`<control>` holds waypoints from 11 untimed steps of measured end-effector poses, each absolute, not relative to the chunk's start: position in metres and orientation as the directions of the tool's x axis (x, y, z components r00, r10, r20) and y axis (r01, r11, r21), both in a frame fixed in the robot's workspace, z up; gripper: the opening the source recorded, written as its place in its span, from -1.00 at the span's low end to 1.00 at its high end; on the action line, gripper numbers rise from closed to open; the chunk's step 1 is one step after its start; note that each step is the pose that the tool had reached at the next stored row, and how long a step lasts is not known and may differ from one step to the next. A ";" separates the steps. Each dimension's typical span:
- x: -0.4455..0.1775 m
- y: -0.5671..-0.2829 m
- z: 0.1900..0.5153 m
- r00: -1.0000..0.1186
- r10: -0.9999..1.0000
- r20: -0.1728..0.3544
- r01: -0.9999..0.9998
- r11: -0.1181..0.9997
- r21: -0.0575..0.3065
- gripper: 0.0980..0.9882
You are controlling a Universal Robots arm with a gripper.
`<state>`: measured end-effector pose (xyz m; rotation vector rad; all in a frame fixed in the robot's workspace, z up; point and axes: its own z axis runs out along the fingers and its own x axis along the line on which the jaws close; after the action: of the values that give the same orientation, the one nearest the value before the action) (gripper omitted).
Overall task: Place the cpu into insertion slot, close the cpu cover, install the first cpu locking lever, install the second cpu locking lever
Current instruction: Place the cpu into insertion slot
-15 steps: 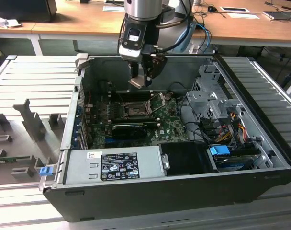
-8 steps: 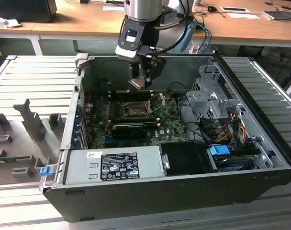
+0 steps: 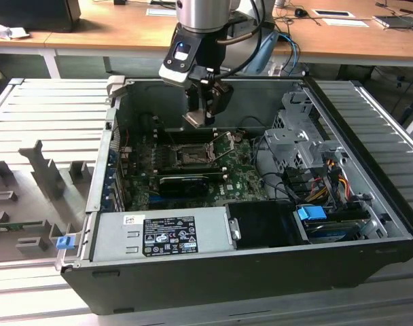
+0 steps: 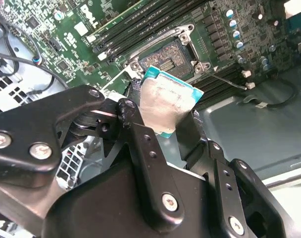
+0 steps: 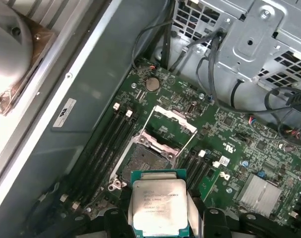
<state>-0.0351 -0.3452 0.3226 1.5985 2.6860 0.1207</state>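
The black pincer (image 4: 162,120) pinches the small flat square grey-topped cpu (image 5: 160,203) by opposite edges, clear above the green circuit board (image 5: 239,148). Below the pincer lies the square dark insertion slot (image 5: 144,163), and beyond it the thin silver-framed cpu cover (image 5: 176,115) stands tilted open

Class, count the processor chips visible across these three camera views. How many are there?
1: the cpu, gripped by the tool, hovering near the open insertion slot. Others could be hidden.
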 end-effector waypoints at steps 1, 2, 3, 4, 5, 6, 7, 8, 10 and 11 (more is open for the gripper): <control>-0.035 -0.345 0.323 -0.472 0.881 0.028 0.880 0.469 0.073 -0.03; -0.035 -0.345 0.322 -0.466 0.884 0.028 0.883 0.463 0.073 -0.03; -0.035 -0.345 0.322 -0.458 0.889 0.028 0.888 0.455 0.073 -0.03; -0.035 -0.345 0.322 -0.450 0.892 0.028 0.891 0.447 0.073 -0.03; -0.035 -0.345 0.322 -0.440 0.898 0.028 0.897 0.437 0.073 -0.03; -0.035 -0.345 0.322 -0.432 0.902 0.028 0.900 0.429 0.073 -0.03; -0.035 -0.345 0.322 -0.421 0.907 0.028 0.905 0.418 0.073 -0.03; -0.035 -0.345 0.321 -0.408 0.913 0.028 0.911 0.405 0.073 -0.03; -0.035 -0.345 0.321 -0.386 0.922 0.028 0.921 0.383 0.073 -0.03; -0.035 -0.345 0.320 -0.374 0.927 0.028 0.925 0.372 0.073 -0.03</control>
<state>-0.0351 -0.3451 0.3203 1.7467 2.5869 0.1193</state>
